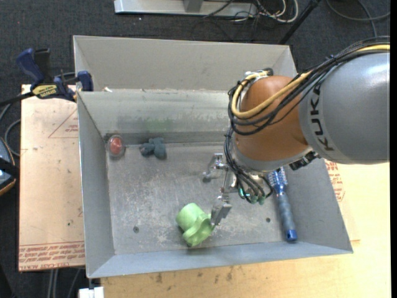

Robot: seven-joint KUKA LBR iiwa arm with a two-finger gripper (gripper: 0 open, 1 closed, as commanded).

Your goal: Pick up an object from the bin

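Note:
My gripper (217, 191) hangs low over the front middle of the bin, and it is open. One fingertip (217, 215) touches the right side of a light green soft lumpy toy (192, 224) near the front wall. The other fingertip (214, 166) stands farther back over bare floor. Nothing sits between the fingers. A blue round brush (284, 208) lies just right of the gripper, partly hidden under the wrist.
A small red ball (115, 145) rests in the back left corner. Beside it, against the back wall, lies a dark grey-blue lump (153, 148). The arm with its orange cover and cables hangs over the bin's right half.

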